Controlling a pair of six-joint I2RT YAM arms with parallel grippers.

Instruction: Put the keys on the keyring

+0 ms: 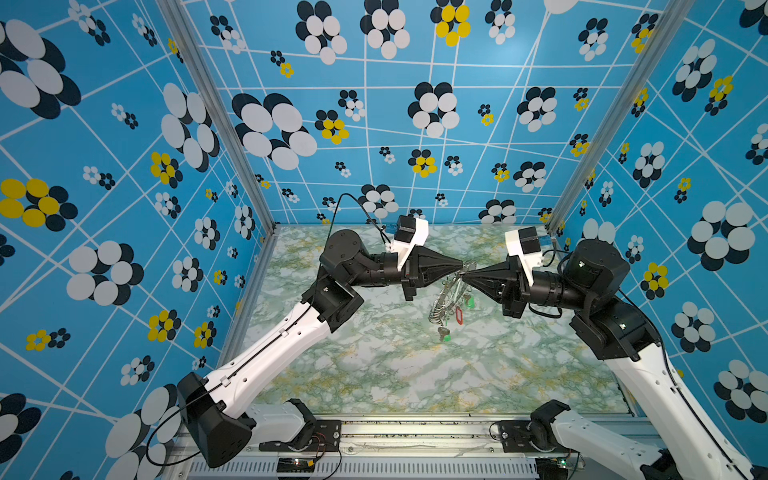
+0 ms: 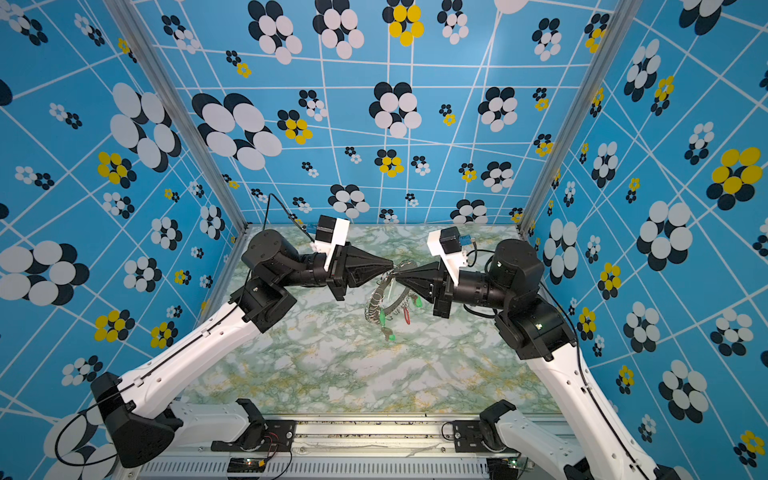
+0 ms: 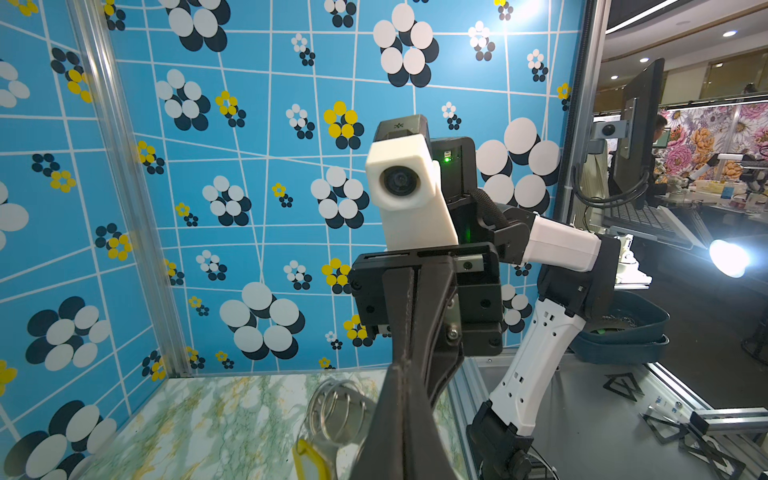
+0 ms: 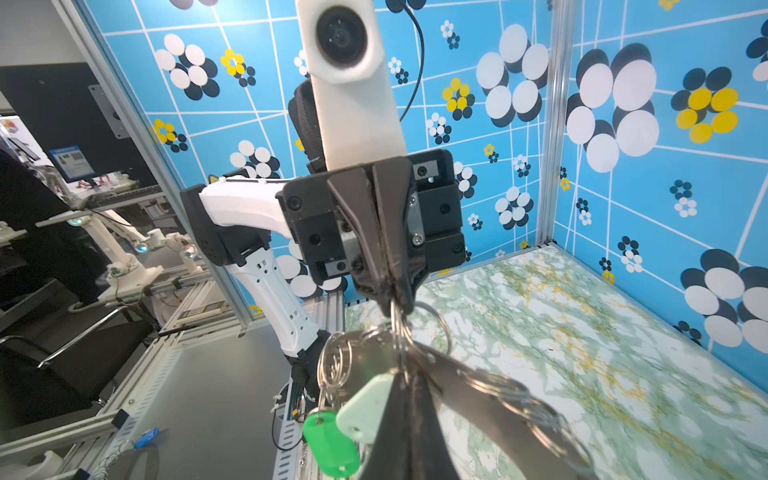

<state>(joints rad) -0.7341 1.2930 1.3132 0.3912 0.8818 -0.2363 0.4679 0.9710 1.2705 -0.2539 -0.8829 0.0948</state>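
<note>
The keyring (image 1: 444,299) hangs tilted just below the meeting jaw tips, the left gripper (image 1: 459,265) on its left, the right gripper (image 1: 465,276) on its right, keys (image 1: 458,316) dangling beneath it above the table (image 1: 374,374).

Keyring (image 4: 469,382): flat grey metal with a dull, brushed sheen.
Wire loops (image 4: 334,361): thin silvery metal, polished and glinting.
Green tag (image 4: 330,446): smooth, glossy plastic.
Mint tag (image 4: 368,409): pale plastic, matt.
Left gripper (image 4: 395,305): matt black plastic.
Camera housing (image 4: 357,104): matt white plastic.
Table (image 4: 582,332): smooth marble-print surface with a slight gloss.
</note>
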